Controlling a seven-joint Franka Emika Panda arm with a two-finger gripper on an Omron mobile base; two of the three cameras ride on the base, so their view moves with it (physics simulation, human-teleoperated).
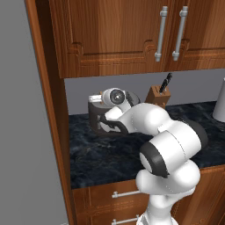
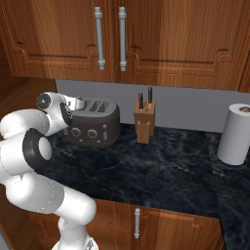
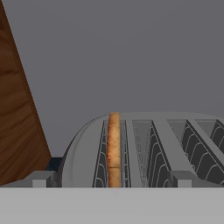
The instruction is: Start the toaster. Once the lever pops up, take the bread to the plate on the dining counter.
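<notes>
Robot hand poised at the dark grey boxy toaster near the bench's back left corner.
Whether the hand is released or clenched cannot be told. The thin tan-brown bread slice stands upright in one toaster slot. The black marbled bench also carries a wooden knife block and a white paper-towel roll, beneath reddish-brown wooden cabinets.
</notes>
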